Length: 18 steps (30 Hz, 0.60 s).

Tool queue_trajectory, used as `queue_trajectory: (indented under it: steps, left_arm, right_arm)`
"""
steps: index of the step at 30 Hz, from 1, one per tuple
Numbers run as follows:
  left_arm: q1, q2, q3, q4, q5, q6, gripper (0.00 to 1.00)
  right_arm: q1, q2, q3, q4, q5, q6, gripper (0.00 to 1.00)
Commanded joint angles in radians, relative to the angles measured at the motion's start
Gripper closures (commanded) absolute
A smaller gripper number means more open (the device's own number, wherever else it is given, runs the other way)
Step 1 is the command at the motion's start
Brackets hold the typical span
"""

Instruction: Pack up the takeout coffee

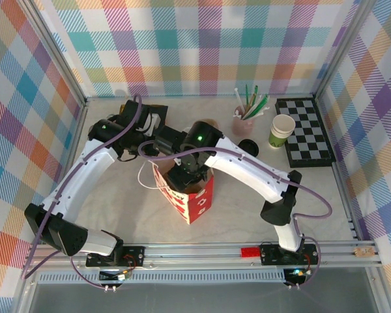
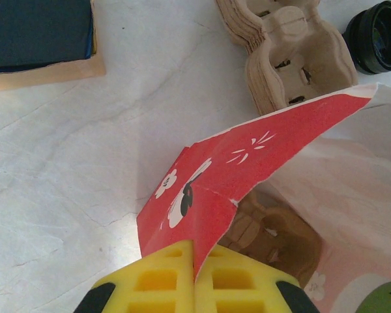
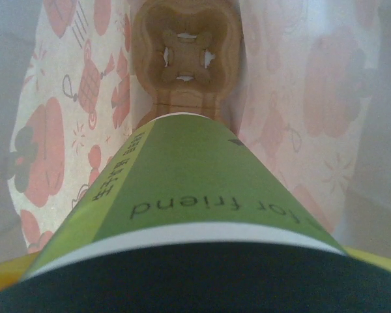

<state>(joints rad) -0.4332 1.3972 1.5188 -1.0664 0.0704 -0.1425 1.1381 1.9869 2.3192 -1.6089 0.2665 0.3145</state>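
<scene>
Left gripper [image 2: 195, 282]: I am pinching the bag [image 2: 247, 163] rim, jaws closed flat on the paper, propping its mouth open.
Right gripper [image 1: 184, 175]: jaws spread wide, gripping the coffee [image 3: 195, 176] inside the bag, above the carrier [image 3: 186, 52].
Step, as I am judging it: placing the coffee.
Next: seating it upright in a carrier well, then letting go.

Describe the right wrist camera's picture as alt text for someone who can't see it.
A green-banded paper coffee cup with a black lid fills the foreground, its base pointing into a red-printed paper bag, toward a brown moulded-pulp cup carrier deeper inside.
</scene>
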Motion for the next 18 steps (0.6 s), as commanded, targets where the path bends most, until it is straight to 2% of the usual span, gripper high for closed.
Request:
queue_trajectory:
  steps: [1, 11, 18]
  left_arm:
    - [0.013, -0.024, -0.016, 0.005, 0.025, -0.015, 0.99]
    - [0.013, -0.030, -0.024, 0.009, 0.032, -0.023, 0.99]
    - [0.013, -0.038, -0.030, 0.012, 0.035, -0.029, 0.99]
  right_arm:
    - [0.005, 0.013, 0.016, -0.080, -0.014, 0.023, 0.53]
    - [-0.004, -0.010, -0.076, -0.022, 0.005, 0.049, 0.53]
    - [-0.012, -0.001, -0.034, -0.063, 0.068, 0.081, 0.54]
